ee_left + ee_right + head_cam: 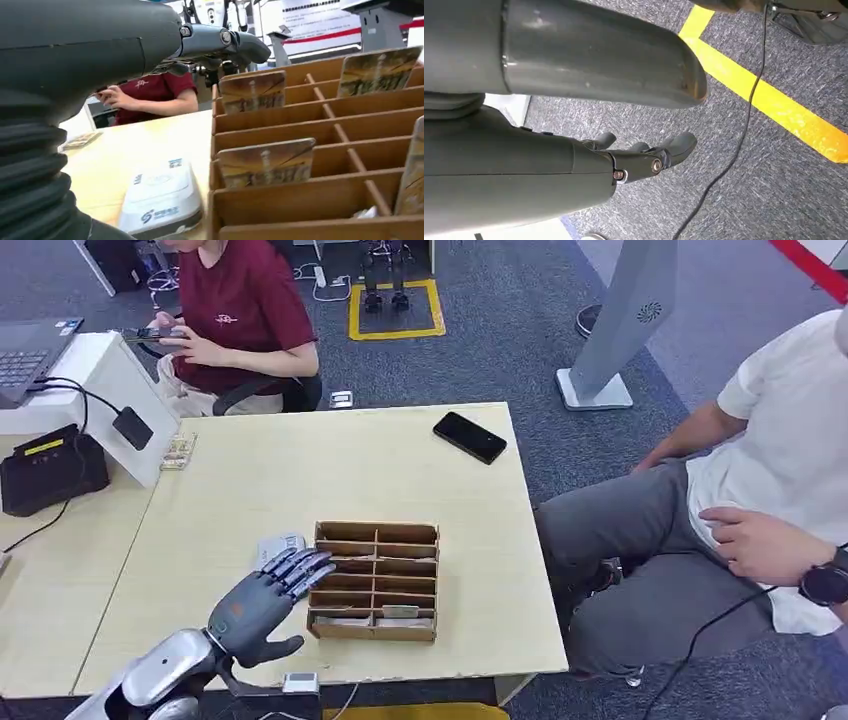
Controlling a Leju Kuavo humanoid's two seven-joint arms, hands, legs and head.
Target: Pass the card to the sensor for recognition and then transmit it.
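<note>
Table [300, 480]: pale wood top, takes up most of the head view.
People: one in a dark red top [240, 300] seated at the far side, hands on a phone; another in a white shirt [790, 410] seated to the right, hand on thigh, dark watch on the wrist.
Card rack [377, 580]: brown cardboard tray w/ rows of slots, near the front edge of the table. Cards [266, 161] stand upright in several slots – the left wrist view shows them close, picture side facing the camera.
Terminal [52, 468]: black box w/ a yellow label, on the left desk, cable attached.
Left hand [262, 598]: over the table at the rack's left edge, fingers stretched out and apart, tips over the left slots, thumb out to the side – holds nothing.
Right hand [644, 157]: hangs over grey carpet w/ a yellow stripe; fingers loosely curved, apart, nothing in them.
Sensor [161, 196]: small white box w/ a QR mark, flat on the table just left of the rack, partly under the left hand's fingers in the head view.
Phone [470, 437]: black, flat, far right part of the table.
</note>
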